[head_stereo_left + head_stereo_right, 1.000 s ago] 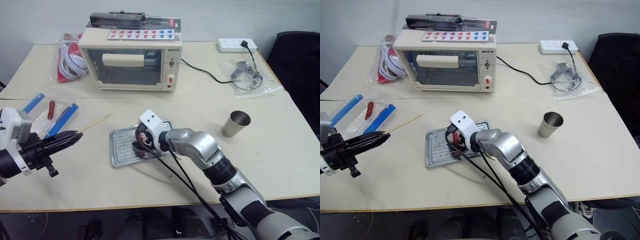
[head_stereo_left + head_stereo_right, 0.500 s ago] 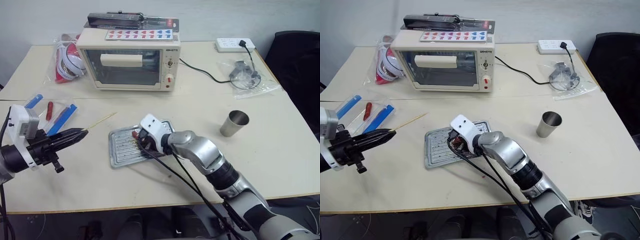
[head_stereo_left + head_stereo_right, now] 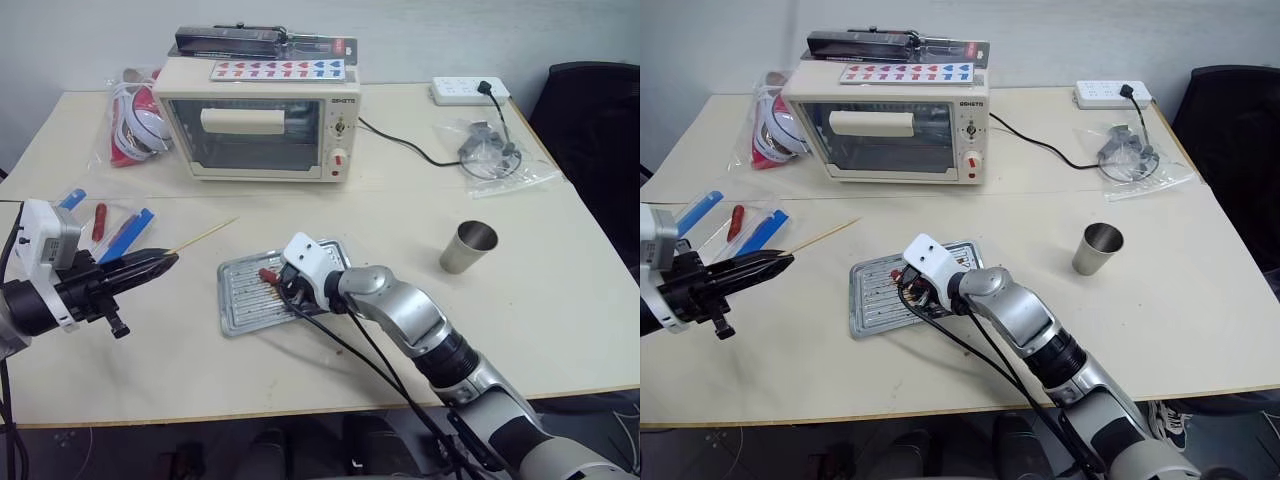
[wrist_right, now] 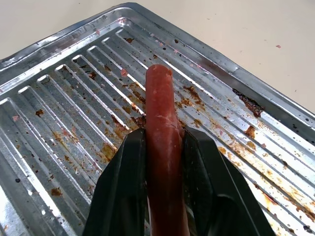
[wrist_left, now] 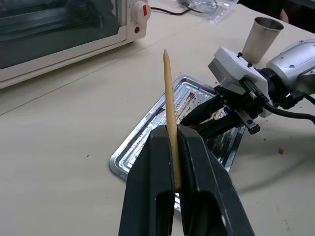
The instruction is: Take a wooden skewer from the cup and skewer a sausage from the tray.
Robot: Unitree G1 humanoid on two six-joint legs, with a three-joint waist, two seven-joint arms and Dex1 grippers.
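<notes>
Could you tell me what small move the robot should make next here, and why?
Probably lift the sausage slightly off the tray: the right gripper is already shut on it, and the left gripper holds the wooden skewer ready, pointing toward it.

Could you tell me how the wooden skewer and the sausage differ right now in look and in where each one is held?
The wooden skewer is thin, pale tan and pointed; the sausage is thicker, smooth and red-brown with a rounded end. The skewer is held by the left gripper above the bare table, beside the tray; the sausage is held by the right gripper low over the tray's ribbed floor. Both are gripped between two black fingers and stick out past them.
</notes>
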